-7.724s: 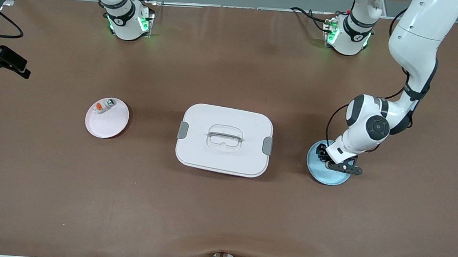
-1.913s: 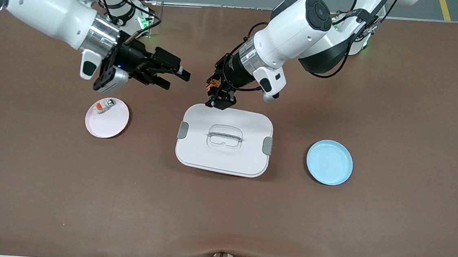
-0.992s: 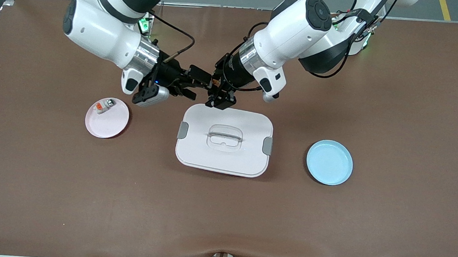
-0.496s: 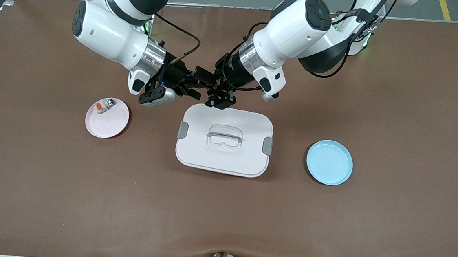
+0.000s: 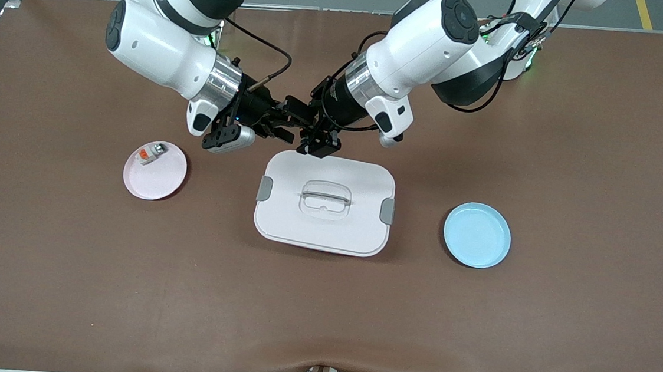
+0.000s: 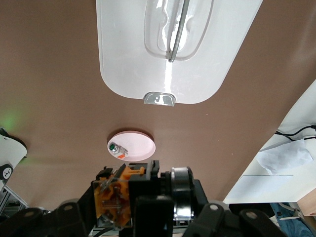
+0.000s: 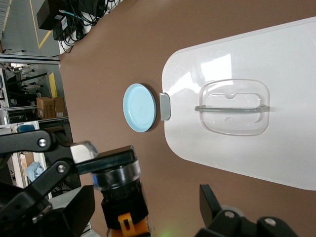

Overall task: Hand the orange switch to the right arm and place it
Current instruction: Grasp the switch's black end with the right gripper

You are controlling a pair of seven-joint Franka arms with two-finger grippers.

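The orange switch point(image 6: 114, 197) is up in the air, over the tabletop point(image 5: 322, 303) just past the edge of the white lidded box point(image 5: 325, 202) that lies farthest from the front camera. My left tool point(image 5: 318, 140) is squeezed tight on it. My right tool point(image 5: 286, 124) has its fingers spread on either side of the switch, with gaps I can see, so it is not gripping. I think the worry is timing: if the left tool lets go before the right one has pinched, the switch drops onto the box lid or the tabletop. A pinch only on the thin tan pins could bend them or let it slip. The two tools are very close and could bump. From the front the switch is tucked between dark fingers, so I cannot see it there. The pink plate point(image 5: 155, 170) with the small white-and-orange block point(image 5: 149, 153) and the empty blue plate point(image 5: 477, 234) sit well apart, and I cannot tell which one is meant.
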